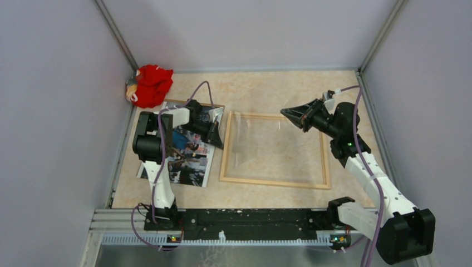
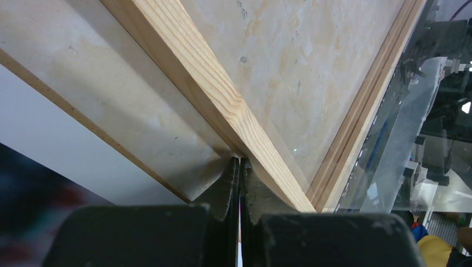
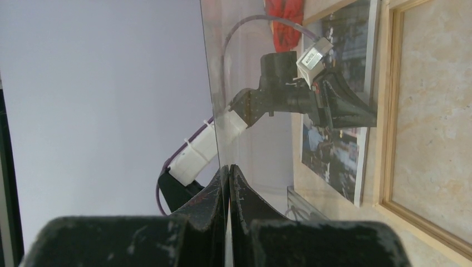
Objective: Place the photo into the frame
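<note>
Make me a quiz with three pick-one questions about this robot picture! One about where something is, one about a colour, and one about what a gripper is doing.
1. Where is the photo compared with the frame?
A) inside it
B) to its left
C) to its right

2. What colour is the cloth bundle in the far corner?
A) green
B) blue
C) red

3. What is the right gripper doing?
A) shut on the clear pane
B) wide open
C) shut on the photo

Answers:
1 B, the photo lies flat beside the frame's left bar.
2 C, the bundle is bright red.
3 A, its jaws are closed on the pane's edge.
</note>
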Robot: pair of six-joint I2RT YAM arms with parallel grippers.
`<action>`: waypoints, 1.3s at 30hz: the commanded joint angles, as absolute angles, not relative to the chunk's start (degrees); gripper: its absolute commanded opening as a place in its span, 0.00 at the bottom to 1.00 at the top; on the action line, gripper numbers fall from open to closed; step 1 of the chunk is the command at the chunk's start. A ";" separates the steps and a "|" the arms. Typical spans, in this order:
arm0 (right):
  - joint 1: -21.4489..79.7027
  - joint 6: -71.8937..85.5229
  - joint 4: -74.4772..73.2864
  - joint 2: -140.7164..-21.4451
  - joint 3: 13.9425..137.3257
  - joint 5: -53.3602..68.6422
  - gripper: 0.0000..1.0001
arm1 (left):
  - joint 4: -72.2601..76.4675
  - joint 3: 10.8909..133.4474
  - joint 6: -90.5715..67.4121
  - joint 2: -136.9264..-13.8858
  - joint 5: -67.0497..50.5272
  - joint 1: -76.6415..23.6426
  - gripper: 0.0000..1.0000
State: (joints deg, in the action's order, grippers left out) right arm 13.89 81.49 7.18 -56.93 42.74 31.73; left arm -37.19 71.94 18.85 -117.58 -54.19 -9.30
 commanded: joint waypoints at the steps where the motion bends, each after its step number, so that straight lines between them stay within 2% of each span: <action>1: 14.85 80.10 6.11 -56.28 43.50 34.09 0.00 | -35.86 71.79 19.17 -116.80 -54.19 -9.23 0.00; 22: 15.02 69.33 -10.03 -54.02 47.29 32.13 0.00 | -35.59 72.16 18.94 -117.14 -54.34 -9.23 0.00; 32: 8.18 58.85 -17.80 -54.96 49.10 33.01 0.00 | -35.67 72.06 18.99 -117.33 -54.46 -9.23 0.00; 39: 7.22 55.18 -20.69 -55.16 50.11 32.34 0.00 | -35.61 72.21 18.83 -117.41 -54.55 -9.23 0.00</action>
State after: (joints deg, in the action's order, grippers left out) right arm 7.38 58.43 -19.44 -55.40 47.11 32.18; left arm -37.10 71.94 18.46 -117.58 -54.17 -9.30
